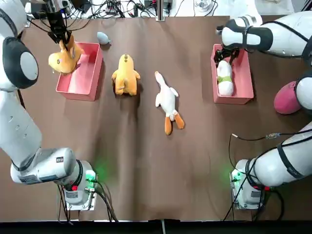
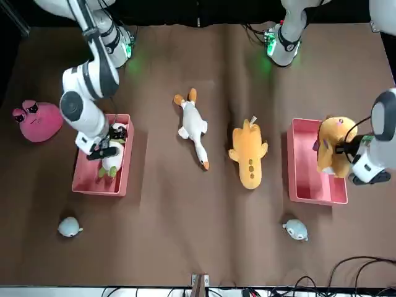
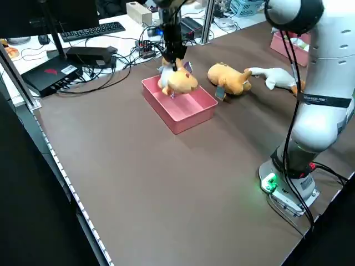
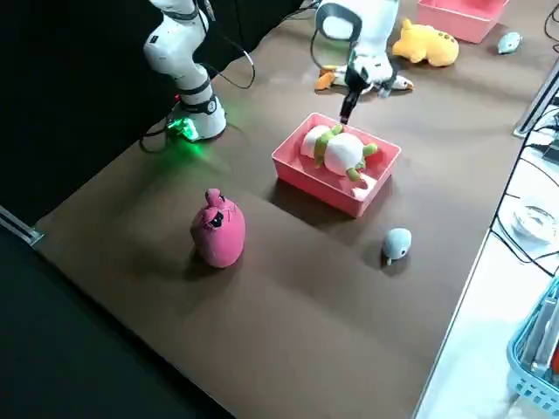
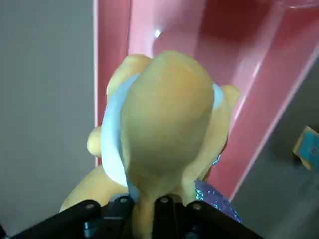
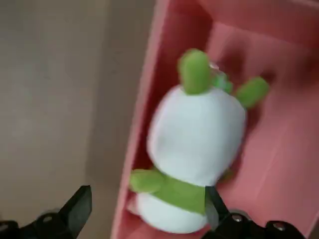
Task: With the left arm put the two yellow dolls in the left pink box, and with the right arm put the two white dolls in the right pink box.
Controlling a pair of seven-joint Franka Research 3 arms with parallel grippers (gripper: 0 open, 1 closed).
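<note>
My left gripper (image 1: 61, 37) is shut on a yellow doll (image 1: 64, 57) and holds it hanging over the outer rim of the left pink box (image 1: 78, 82). In the left wrist view the doll (image 5: 167, 114) fills the space above the box wall (image 5: 112, 50). A second yellow doll (image 1: 126, 75) lies on the table beside that box. A white goose doll (image 1: 166, 100) with orange feet lies mid-table. My right gripper (image 1: 226, 52) hangs open just above the right pink box (image 1: 243, 95). A white doll with green limbs (image 6: 194, 144) lies in that box, free of the fingers.
A pink round plush (image 1: 287, 97) sits on the table past the right box. Two small grey-blue toys lie near the far edge, one (image 1: 103, 37) behind the left box and one (image 2: 70, 227) behind the right box. Cables and gear crowd the far table edge.
</note>
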